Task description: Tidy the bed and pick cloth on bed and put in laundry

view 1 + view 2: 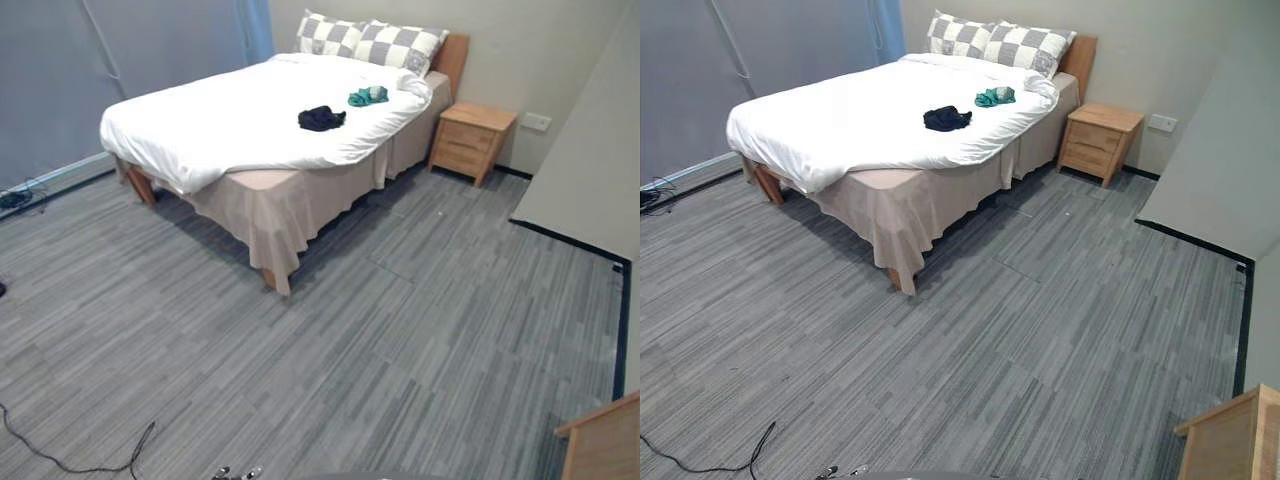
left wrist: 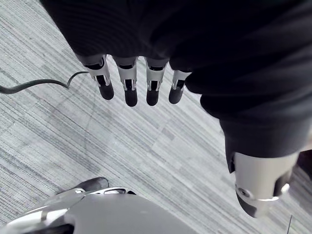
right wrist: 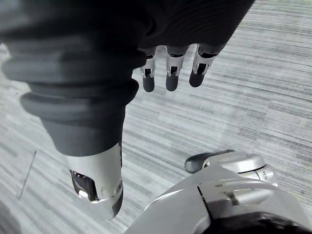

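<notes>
A bed point(image 1: 250, 185) with a white duvet point(image 1: 220, 120) stands at the far left of the room. A black cloth point(image 1: 321, 118) lies on the duvet toward the headboard, and a teal cloth point(image 1: 368, 96) lies just beyond it near the pillows. Both show again as the black cloth point(image 1: 946, 118) and teal cloth point(image 1: 994, 96). My left hand point(image 2: 129, 83) hangs over the grey floor, fingers relaxed and holding nothing. My right hand point(image 3: 170, 73) hangs the same way, empty, far from the bed.
Two checked pillows point(image 1: 370, 42) lean on the wooden headboard. A wooden nightstand point(image 1: 470, 140) stands right of the bed. A wooden furniture corner point(image 1: 605, 440) sits at the near right. Grey plank floor point(image 1: 380, 340) stretches between me and the bed.
</notes>
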